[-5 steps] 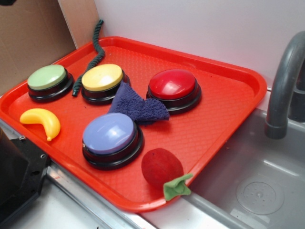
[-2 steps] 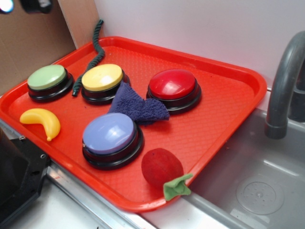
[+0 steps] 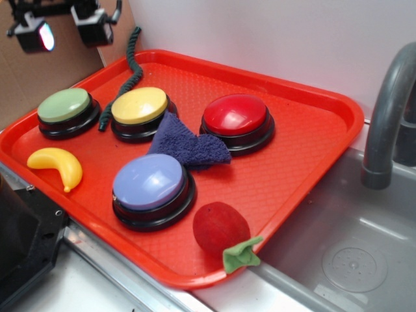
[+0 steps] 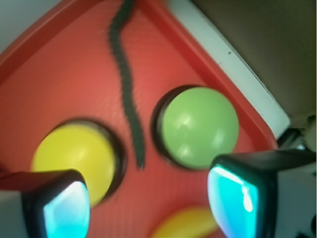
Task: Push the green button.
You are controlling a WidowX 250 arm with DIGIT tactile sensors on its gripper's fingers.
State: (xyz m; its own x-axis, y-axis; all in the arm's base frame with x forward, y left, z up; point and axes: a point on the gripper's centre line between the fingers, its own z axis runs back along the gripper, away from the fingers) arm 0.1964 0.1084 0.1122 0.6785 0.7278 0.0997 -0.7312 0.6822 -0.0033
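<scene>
gripper (image 3: 67,31): now in view at the far left corner, above the tray; a second ago it was out of sight. fingers (image 4: 242,196) spread apart, holding nothing.
green button (image 3: 65,105): far left on the red tray (image 3: 312,162), untouched, unmoved since before; the wrist view shows it between the two fingers.
yellow button (image 3: 139,105): just right of the green one.
green rope (image 3: 127,75): lies between those two buttons.
banana (image 3: 57,165): near the green button, apart from it.
</scene>
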